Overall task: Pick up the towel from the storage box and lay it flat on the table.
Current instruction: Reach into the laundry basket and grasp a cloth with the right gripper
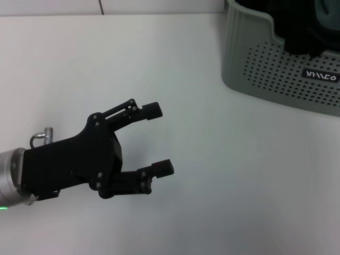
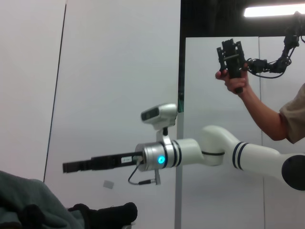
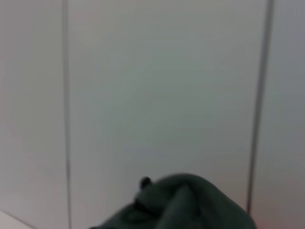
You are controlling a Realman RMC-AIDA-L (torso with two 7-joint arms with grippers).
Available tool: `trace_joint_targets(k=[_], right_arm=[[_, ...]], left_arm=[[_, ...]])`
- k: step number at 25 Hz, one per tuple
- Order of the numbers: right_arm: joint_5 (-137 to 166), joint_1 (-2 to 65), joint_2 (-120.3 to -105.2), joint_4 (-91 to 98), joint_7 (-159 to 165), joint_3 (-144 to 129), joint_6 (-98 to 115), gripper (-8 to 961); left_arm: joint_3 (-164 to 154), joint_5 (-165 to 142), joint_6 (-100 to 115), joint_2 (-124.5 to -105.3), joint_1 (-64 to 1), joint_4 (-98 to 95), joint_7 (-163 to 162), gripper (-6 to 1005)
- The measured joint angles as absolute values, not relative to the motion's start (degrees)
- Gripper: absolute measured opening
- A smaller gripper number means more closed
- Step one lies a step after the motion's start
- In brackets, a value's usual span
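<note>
A: Lower left of the head view: left gripper [image 1: 159,139] over the table [image 1: 223,175], fingers spread, nothing between them.
B: Box?
A: Box [image 1: 281,69] sits upper right on the table, well apart from the gripper. Dark cloth shows over its rim; can't tell whether that is the towel.
B: Left wrist view?
A: Right gripper [image 2: 71,167] mid-frame left, seen edge-on; can't tell if it is spread or closed. Grey-green cloth [image 2: 28,200] lower left. A person's hand [image 2: 233,78] upper right holds a black device.
B: Right wrist view?
A: Blurred dark green cloth at the bottom centre, white wall behind.
</note>
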State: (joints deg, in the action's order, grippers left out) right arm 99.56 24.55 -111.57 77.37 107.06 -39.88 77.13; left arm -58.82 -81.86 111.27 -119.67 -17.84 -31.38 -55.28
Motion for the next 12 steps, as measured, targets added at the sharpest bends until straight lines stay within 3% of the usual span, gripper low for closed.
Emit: trace_joint_targets(k=[7,12], right_arm=[[100.74,27.23,-110.89,68.83,105.04,-39.97,74.61,287],[100.72,30.64,-110.87,64.18,102.99,-40.11,75.63,490]], left_arm=[[-59.05,-81.95,111.27,-119.72,-18.11,-30.87,-55.2,889],[-59.06,-82.0,111.26,-119.7,-18.1,-30.79,-55.21,890]])
